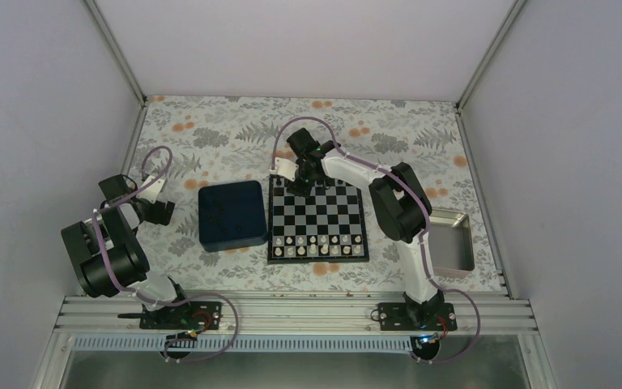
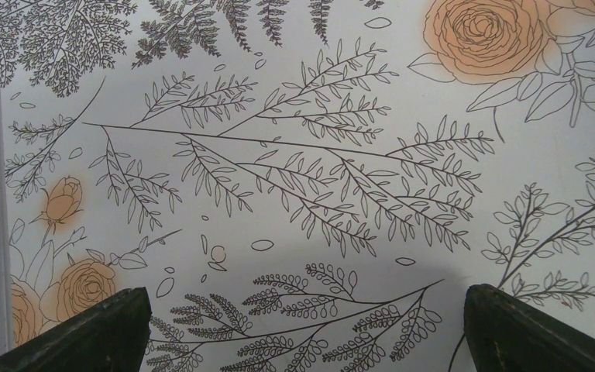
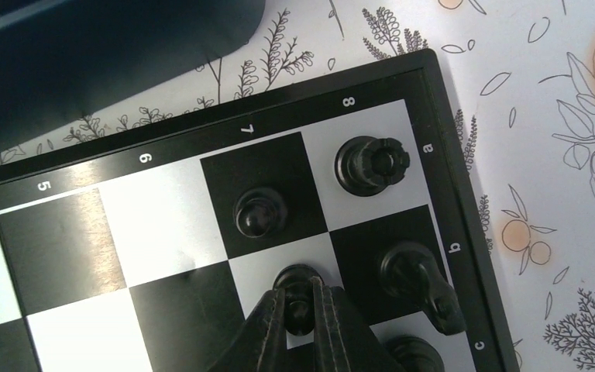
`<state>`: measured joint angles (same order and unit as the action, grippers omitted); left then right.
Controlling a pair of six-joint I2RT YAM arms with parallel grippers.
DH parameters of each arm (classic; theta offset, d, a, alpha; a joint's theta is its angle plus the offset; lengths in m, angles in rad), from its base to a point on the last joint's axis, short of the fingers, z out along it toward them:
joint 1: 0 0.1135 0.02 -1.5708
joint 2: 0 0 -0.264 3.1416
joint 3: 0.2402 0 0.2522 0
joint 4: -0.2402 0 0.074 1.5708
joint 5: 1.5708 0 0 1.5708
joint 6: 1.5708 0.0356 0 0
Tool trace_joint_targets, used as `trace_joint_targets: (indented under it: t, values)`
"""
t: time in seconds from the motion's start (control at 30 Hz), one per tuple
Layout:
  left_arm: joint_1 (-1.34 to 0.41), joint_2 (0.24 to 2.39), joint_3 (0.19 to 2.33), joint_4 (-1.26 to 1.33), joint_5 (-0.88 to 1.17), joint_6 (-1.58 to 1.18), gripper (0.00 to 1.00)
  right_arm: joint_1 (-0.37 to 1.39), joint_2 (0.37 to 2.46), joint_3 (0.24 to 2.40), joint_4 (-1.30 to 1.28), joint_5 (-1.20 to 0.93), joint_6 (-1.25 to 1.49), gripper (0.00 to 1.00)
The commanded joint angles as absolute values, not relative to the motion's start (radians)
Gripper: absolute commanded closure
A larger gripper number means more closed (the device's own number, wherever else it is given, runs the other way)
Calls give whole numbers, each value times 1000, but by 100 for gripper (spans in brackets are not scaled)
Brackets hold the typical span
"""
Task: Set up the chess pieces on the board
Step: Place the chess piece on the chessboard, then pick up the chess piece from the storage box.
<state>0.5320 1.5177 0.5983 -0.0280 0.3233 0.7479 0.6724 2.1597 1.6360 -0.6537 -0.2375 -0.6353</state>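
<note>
The right tool [image 3: 300, 304] is pinched narrow on a black pawn [image 3: 296, 277] at a pale square near a corner of the board [image 3: 155, 225] — seat it centred, then open and lift straight, clear of the knight [image 3: 414, 279] beside it. The left tool [image 2: 310, 325] hangs wide over the counter [image 2: 294, 116].

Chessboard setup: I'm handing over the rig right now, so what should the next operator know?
Right gripper: jaws shut on a black pawn at b7, near the far-left corner of the board.
Left gripper: jaws open over bare tablecloth, holding nothing.
Done: rook on a8, knight on b8, second pawn on a7. White pieces fill the two near rows.
Left: release the pawn, then fill the rest of black's two rows.
</note>
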Motion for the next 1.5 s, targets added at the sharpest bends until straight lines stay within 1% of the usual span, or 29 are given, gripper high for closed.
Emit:
trace_joint_targets:
  t: [0.0,0.3,0.63,0.87,1.03,1.13,1.27,1.33,1.47]
  values:
    - [535,1539,589,-77,316,767,0,667,2145,1655,-694,-265,-642,92]
    - [535,1540,589,-77,316,767,0,667,2127,1639,-694,-260,-643,91]
    - [535,1544,589,-77,314,767,0,667,2116,1640,-687,-254,-640,79]
    - [535,1540,588,-77,315,766,0,667,2044,1663,-733,-249,-636,77]
    - [534,1540,589,-78,317,767,0,682,1989,1759,-843,-280,-629,74]
    - [534,1540,591,-81,319,767,0,725,1988,1832,-891,-265,-627,70]
    - [534,1534,589,-83,322,767,0,793,2035,1929,-899,-244,-628,67]
    - [534,1531,589,-84,325,767,0,831,2075,1973,-882,-243,-622,67]
    - [535,1528,589,-86,330,767,0,890,2162,2031,-816,-259,-616,63]
